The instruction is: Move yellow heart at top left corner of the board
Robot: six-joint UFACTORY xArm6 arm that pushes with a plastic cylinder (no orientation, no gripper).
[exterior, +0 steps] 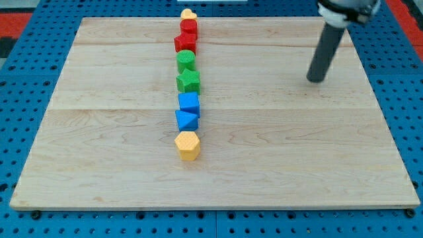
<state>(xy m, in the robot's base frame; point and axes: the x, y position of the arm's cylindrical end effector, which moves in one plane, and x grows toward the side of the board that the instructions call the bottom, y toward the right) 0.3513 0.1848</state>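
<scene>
Pale wooden board (277, 152) made of long glued planks, grain running across the view, resting on a blue perforated base (20, 99) dotted with round holes.

Eight small matte plastic blocks in a near-straight column left of the board's centre, running from the view's top edge downward. At the very top, touching the board's far edge: yellow heart (188, 13), small and rounded, shape only partly readable from here. Just below and touching it: red block (189, 27), roughly cylindrical. Next: red star-like block (184, 43), jagged outline. Then green rounded block (186, 59), then green block (188, 81) with a ridged, faceted top. Then blue cube (189, 103), then blue block (186, 119) with a wedge or triangular face. At the bottom, slightly apart: yellow hexagonal block (188, 145).

Dark, smooth, cylindrical rod tilted in from the view's top right; my tip (316, 80) down on bare wood, well apart from the column, to the view's right of the green blocks. No jaws to spread or close, just a plain rod end. Red surface (406, 16) visible beyond the base at the top right.
</scene>
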